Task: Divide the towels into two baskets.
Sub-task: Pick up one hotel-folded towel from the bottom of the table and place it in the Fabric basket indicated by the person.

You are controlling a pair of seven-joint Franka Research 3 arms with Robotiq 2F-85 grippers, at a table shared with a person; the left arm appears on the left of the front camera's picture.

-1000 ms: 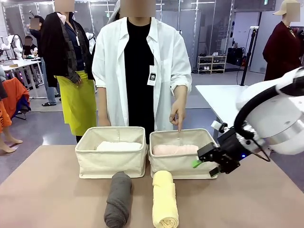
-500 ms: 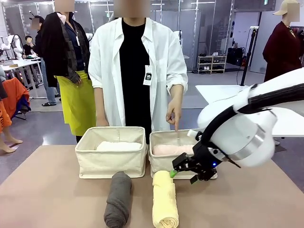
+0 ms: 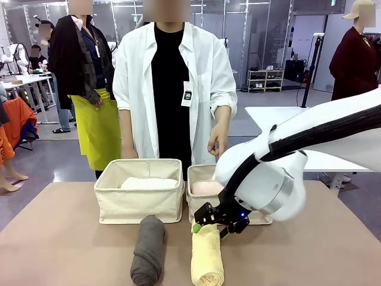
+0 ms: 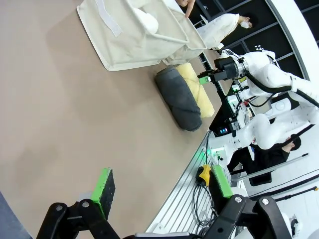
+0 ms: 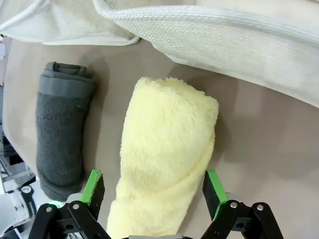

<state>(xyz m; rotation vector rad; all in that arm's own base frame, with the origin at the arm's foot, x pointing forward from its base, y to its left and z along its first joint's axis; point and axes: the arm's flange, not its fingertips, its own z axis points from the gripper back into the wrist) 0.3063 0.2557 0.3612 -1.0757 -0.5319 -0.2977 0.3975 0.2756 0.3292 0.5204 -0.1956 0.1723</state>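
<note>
Nearest on the counter (image 3: 59, 238) we find two rolled towels lying side by side, each with one end towards the robot. The dark grey towel (image 3: 149, 250) is on the robot's left and the pale yellow towel (image 3: 207, 259) is on its right. They lie near each other but apart.

The right gripper (image 3: 211, 229) is over the far end of the pale yellow towel. In the right wrist view, its jaws are spread wide, with one green pad on each side of the roll and not closed on it. We cannot tell whether either pad touches the cloth.

The left gripper (image 4: 163, 186) hangs above bare counter, well apart from the towels. Its jaws are open with nothing between them.

Just beyond the rolls, two beige baskets stand side by side. The left basket (image 3: 138, 205) contains the white towel (image 3: 149, 183). The right basket (image 3: 199, 205) contains the pale pink towel (image 3: 205, 188).

At the far edge stands a person in a white coat, with one hand (image 3: 217, 145) held above the right basket.
</note>
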